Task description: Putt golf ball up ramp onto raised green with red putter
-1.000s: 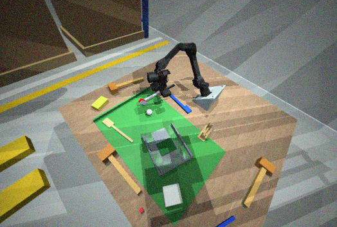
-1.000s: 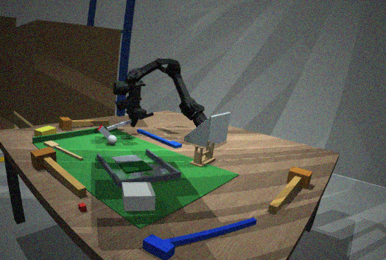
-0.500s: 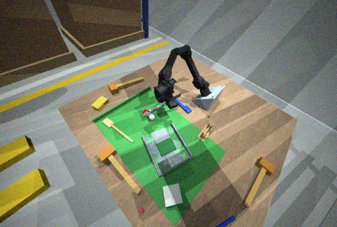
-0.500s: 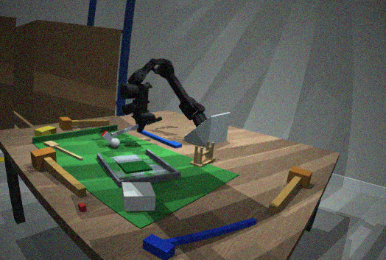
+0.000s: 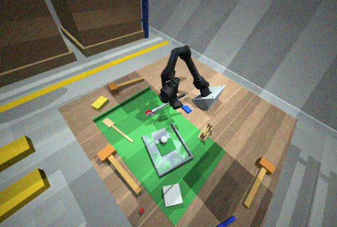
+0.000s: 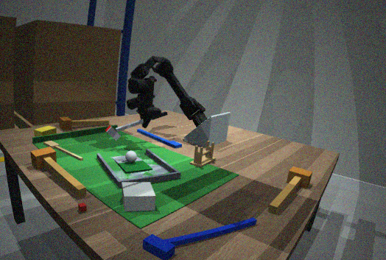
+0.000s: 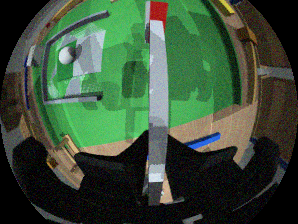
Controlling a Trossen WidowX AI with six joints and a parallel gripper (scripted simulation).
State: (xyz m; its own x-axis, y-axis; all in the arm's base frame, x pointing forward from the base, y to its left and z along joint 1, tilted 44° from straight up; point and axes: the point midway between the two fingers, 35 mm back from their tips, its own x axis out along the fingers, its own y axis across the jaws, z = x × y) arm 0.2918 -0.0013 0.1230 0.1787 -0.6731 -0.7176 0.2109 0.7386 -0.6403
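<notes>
My gripper (image 5: 173, 101) (image 6: 147, 118) (image 7: 153, 133) is shut on the grey shaft of the red putter (image 5: 161, 106) (image 6: 127, 126) (image 7: 157, 90). It holds the putter low over the green mat (image 5: 128, 154) (image 6: 92, 176), with the red head (image 5: 148, 112) (image 6: 111, 130) (image 7: 158, 11) pointing away from the arm. The white golf ball (image 5: 164, 139) (image 6: 131, 155) (image 7: 65, 56) sits inside the grey walled platform, at the top of the ramp (image 5: 159, 133), on the edge of the raised green (image 5: 167, 148) (image 6: 135, 166). The putter head is well clear of the ball.
A blue bar (image 5: 186, 108) (image 6: 159, 138) lies by the gripper. The arm's grey wedge base (image 5: 209, 97) (image 6: 210, 130) stands behind. A grey block (image 5: 172, 195) (image 6: 138, 195), wooden mallets (image 5: 119, 166) (image 5: 258, 182), a wooden stand (image 5: 206, 132), a yellow block (image 5: 100, 102) and a blue hammer (image 6: 199, 236) lie around.
</notes>
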